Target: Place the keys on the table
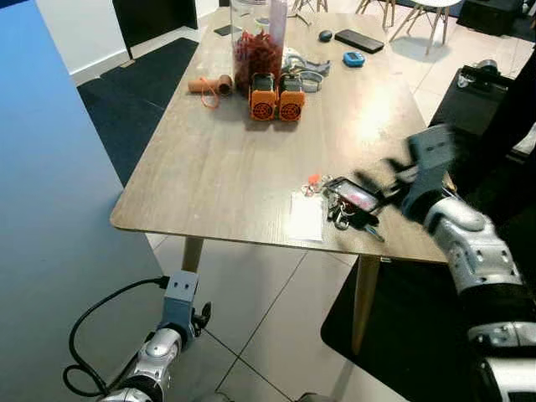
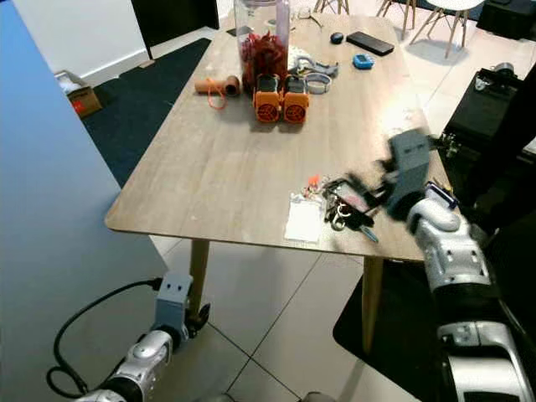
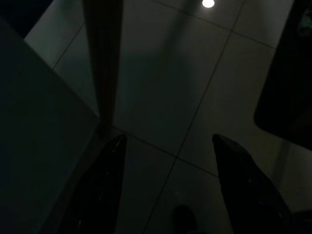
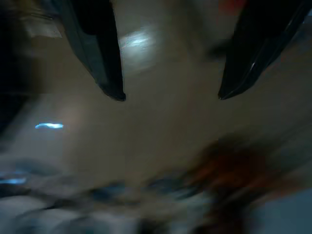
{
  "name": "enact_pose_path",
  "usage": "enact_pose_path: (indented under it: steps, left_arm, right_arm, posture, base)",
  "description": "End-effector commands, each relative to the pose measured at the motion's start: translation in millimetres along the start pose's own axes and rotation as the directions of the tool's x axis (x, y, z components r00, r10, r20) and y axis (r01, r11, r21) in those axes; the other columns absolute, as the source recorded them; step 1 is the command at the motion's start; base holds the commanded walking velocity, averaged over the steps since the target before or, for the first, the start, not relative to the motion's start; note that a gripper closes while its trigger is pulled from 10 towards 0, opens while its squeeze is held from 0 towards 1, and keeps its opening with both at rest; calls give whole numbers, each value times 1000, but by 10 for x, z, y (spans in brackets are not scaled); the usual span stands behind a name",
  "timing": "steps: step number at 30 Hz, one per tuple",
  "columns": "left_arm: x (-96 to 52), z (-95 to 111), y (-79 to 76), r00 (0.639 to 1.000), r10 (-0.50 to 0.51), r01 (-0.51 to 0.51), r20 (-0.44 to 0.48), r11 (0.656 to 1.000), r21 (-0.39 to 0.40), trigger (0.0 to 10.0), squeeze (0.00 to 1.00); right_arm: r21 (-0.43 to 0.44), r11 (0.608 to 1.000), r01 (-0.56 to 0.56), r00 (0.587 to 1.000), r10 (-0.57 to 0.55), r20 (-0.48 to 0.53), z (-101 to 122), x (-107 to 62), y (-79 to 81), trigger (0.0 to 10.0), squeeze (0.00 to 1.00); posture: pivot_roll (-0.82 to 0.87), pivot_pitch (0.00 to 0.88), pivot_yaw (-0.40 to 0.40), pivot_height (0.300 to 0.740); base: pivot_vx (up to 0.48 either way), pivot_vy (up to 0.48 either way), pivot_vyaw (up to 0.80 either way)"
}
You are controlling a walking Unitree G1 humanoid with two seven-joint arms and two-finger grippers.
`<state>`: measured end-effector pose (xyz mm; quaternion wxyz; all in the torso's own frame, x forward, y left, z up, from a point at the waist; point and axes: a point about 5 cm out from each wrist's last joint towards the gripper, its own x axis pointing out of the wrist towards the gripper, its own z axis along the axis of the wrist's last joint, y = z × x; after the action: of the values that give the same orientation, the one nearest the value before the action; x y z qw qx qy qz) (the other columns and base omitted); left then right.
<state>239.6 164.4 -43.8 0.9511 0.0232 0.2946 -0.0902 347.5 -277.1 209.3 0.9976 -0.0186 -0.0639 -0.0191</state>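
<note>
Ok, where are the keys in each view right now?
Left eye view: keys at the near edge of the table, right of centre.
Right eye view: keys at the same near edge.
Left wrist view: dark floor tiles, no keys.
Right wrist view: too blurred to tell.
Shared landmark: the white card just left of the keys.

The keys (image 1: 350,206) lay on the table (image 1: 218,159) near its near edge, towards the right, with a card (image 1: 306,216) just left of them. The right gripper (image 1: 374,186) hung just right of the keys. A jar (image 1: 258,42) stood at the far end, two reels (image 1: 276,96) before it, a phone (image 1: 359,40) far right.
</note>
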Motion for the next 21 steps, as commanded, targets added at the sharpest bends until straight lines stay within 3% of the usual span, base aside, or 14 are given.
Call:
enact_pose_path:
  steps: [1, 2, 3, 5, 6, 7, 10, 12, 14, 15, 16, 18, 20, 21]
  left_arm:
    - [-27, -49, 46, 1000, 16, -16, -16, 1000, 0, 10000, 0]
    - [-36, -62, 57, 1000, 20, -20, -17, 1000, 2, 10000, 0]
    - [-36, -62, 57, 1000, 20, -20, -17, 1000, 2, 10000, 0]
    - [-51, -86, 72, 999, 25, -25, -21, 1000, 5, 10000, 0]
    - [-51, -86, 72, 999, 25, -25, -21, 1000, 5, 10000, 0]
    - [-63, -105, 85, 999, 29, -29, -23, 1000, 10, 10000, 0]
    - [-87, -137, 124, 999, 39, -39, -30, 999, 16, 10000, 0]
    - [-87, -137, 124, 999, 39, -39, -30, 999, 16, 10000, 0]
    - [-91, -141, 152, 998, 44, -43, -38, 999, 19, 10000, 0]
    - [-91, -141, 152, 998, 44, -43, -38, 999, 19, 10000, 0]
    - [-86, -139, 158, 998, 38, -37, -50, 999, 28, 10000, 0]
    - [-86, -139, 158, 998, 38, -37, -50, 999, 28, 10000, 0]
    - [-79, -134, 163, 998, 26, -23, -64, 999, 43, 10000, 0]
    - [-79, -134, 163, 998, 26, -23, -64, 999, 43, 10000, 0]
  right_arm:
    - [77, 971, 226, 972, -230, 47, 11, -90, -361, 10000, 0]
    - [164, 893, 418, 901, -431, 48, -47, -249, -705, 10000, 0]
    - [164, 893, 418, 901, -431, 48, -47, -249, -705, 10000, 0]
    - [253, 734, 630, 759, -651, -1, -210, -554, -1117, 10000, 0]
    - [253, 734, 630, 759, -651, -1, -210, -554, -1117, 10000, 0]
    - [265, 630, 730, 666, -743, -68, -424, -818, -1311, 10000, 0]
    - [154, 429, 890, 455, -855, -248, -1054, -1561, -1515, 10000, 0]
    - [154, 429, 890, 455, -855, -248, -1054, -1561, -1515, 10000, 0]
    - [5, 429, 903, 394, -824, -408, -1562, -1985, -1328, 10000, 0]
    - [5, 429, 903, 394, -824, -408, -1562, -1985, -1328, 10000, 0]
    - [-74, 521, 850, 371, -693, -618, -2029, -2226, -948, 10000, 0]
    - [-74, 521, 850, 371, -693, -618, -2029, -2226, -948, 10000, 0]
    - [-64, 672, 738, 370, -482, -794, -2411, -2362, -399, 10000, 0]
    - [-64, 672, 738, 370, -482, -794, -2411, -2362, -399, 10000, 0]
  posture:
    - [41, 69, -10, 740]
    - [42, 70, -13, 740]
    - [42, 70, -13, 740]
    - [45, 69, -14, 740]
    - [45, 69, -14, 740]
    - [49, 68, -15, 740]
    - [50, 65, -9, 740]
    - [50, 65, -9, 740]
    - [46, 59, 3, 740]
    - [46, 59, 3, 740]
    - [49, 55, 14, 740]
    - [49, 55, 14, 740]
    - [50, 49, 29, 740]
    - [50, 49, 29, 740]
  base:
    - [0, 0, 0]
    - [0, 0, 0]
    - [0, 0, 0]
    - [0, 0, 0]
    - [0, 0, 0]
    - [0, 0, 0]
    - [0, 0, 0]
    - [0, 0, 0]
    - [0, 0, 0]
    - [0, 0, 0]
    - [0, 0, 0]
    - [0, 0, 0]
    - [0, 0, 0]
    - [0, 0, 0]
